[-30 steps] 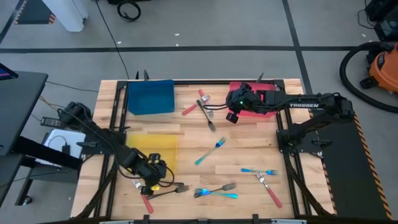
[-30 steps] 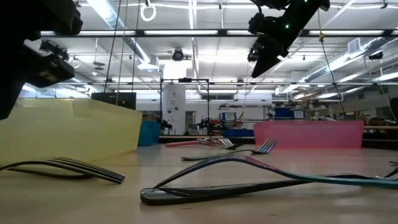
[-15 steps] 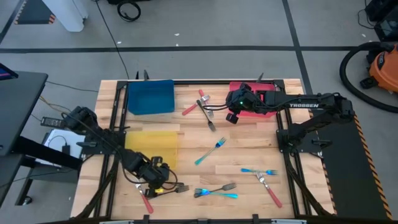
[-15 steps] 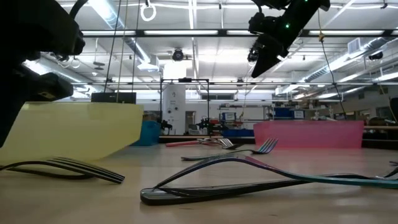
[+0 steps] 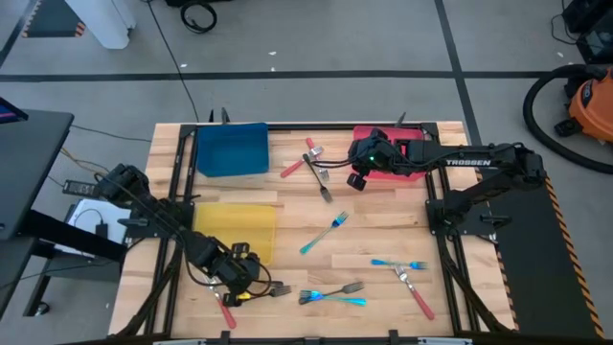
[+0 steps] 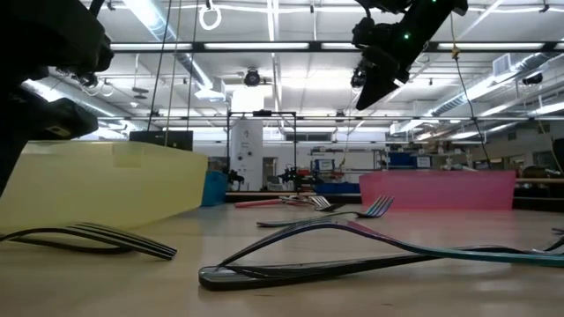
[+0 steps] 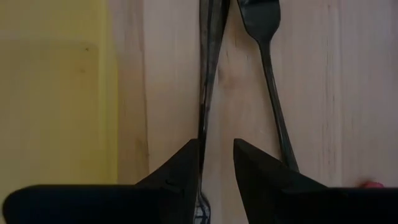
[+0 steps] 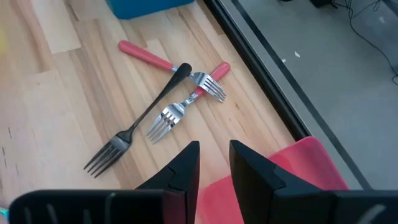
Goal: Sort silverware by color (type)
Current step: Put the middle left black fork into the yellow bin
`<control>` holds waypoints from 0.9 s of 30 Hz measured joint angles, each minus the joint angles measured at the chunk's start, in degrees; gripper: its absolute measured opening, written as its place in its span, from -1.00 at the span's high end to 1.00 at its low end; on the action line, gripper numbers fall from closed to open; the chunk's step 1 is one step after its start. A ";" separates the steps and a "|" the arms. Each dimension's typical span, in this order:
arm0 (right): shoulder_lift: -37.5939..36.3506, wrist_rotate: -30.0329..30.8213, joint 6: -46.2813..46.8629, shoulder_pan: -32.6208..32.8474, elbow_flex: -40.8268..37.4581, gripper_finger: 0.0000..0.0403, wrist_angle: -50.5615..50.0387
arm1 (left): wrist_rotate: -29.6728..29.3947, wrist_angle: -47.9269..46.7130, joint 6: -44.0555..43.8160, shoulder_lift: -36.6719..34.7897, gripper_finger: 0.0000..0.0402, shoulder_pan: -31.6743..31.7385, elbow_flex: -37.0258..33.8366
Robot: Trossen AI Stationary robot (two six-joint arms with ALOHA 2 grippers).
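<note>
White "TROSSEN" lettering, on the right arm (image 5: 469, 161)

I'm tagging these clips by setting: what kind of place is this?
Probably a robotics lab or workshop hall: strip-lit open ceiling, a shop vacuum on the taped concrete floor, and a framed wooden worktable.

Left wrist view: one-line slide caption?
Left tool low over two dark forks beside the yellow tray.

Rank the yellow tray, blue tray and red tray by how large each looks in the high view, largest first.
1. yellow tray, partly covered by the left arm.
2. blue tray, slightly smaller, close enough that the order is unsure.
3. red tray, showing least, because the right gripper and its arm cover part of it.
</note>
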 joint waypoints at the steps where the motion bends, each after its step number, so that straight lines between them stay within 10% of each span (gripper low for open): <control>1: 0.00 0.00 0.12 0.00 0.00 0.52 0.00 | 0.00 -0.01 -0.03 0.00 0.47 -0.10 0.00; 10: 0.00 -0.01 0.13 0.00 0.00 0.52 0.00 | 0.02 -14.68 -0.09 0.00 0.47 -0.37 7.68; 27: 0.00 -0.02 2.56 0.00 0.00 0.52 -0.09 | -4.76 -10.08 -1.43 8.85 0.47 -4.45 9.01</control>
